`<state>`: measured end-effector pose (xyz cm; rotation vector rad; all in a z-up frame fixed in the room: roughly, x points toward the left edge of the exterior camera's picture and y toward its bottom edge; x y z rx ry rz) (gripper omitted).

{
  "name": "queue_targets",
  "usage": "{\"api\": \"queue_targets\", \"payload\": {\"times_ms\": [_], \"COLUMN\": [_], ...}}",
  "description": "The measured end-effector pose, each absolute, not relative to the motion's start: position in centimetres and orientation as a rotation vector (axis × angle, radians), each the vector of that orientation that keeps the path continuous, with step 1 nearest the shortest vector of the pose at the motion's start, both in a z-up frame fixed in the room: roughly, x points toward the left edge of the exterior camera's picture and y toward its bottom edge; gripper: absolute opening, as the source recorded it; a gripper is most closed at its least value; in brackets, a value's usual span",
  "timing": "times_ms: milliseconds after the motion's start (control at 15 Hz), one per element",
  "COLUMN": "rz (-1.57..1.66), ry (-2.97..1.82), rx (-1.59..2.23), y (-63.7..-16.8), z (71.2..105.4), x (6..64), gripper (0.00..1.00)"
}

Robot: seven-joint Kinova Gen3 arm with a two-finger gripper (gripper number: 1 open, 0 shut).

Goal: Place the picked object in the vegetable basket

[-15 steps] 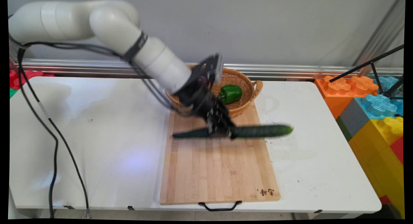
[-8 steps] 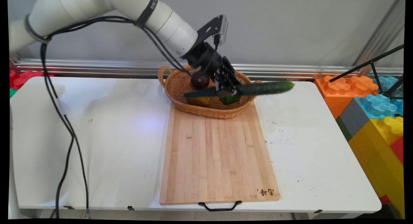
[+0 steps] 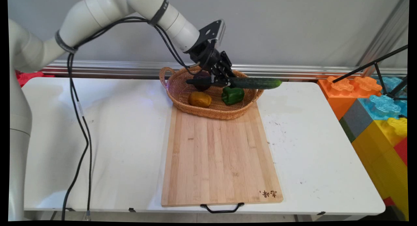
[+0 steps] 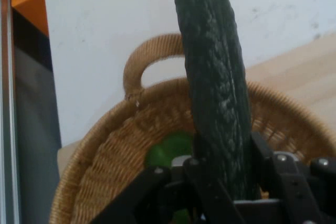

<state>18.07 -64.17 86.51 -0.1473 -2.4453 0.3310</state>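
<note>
My black gripper is shut on a long dark green cucumber, held level above the wicker basket at the table's far side. The cucumber's right end sticks out past the basket's right rim. In the hand view the cucumber runs up from between the gripper, over the basket and its handle. Inside the basket lie a green bell pepper, a yellow-brown fruit and a dark reddish fruit partly behind the gripper. The pepper shows just under the cucumber.
A wooden cutting board lies bare in front of the basket, its black handle at the near edge. Large coloured toy blocks stand off the table's right side, with a black tripod leg above them. Black cables hang at the left.
The gripper lifted the cucumber off the cutting board and carried it back over the basket; in the last half second it shifted slightly left and farther back. The yellow-brown fruit is uncovered now.
</note>
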Motion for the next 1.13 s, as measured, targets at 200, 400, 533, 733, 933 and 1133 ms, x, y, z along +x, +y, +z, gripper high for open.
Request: {"api": "queue_targets", "payload": {"times_ms": [200,400,533,733,933,1133], "rz": [0.322,0.313,0.305,0.283,0.255,0.233], "ry": [-2.454,-2.461,-2.462,-2.46,-2.455,-2.455], "rx": [-0.185,-0.202,-0.2,-0.188,-0.16,-0.12], "y": [-66.1,-67.7,-68.3,-69.0,-69.5,-69.6], "z": [84.7,83.3,82.7,81.9,81.4,81.5], "x": [18.7,19.3,19.5,19.8,20.1,20.7], "gripper": [0.0,0.0,0.0,1.0,1.0,1.0]}}
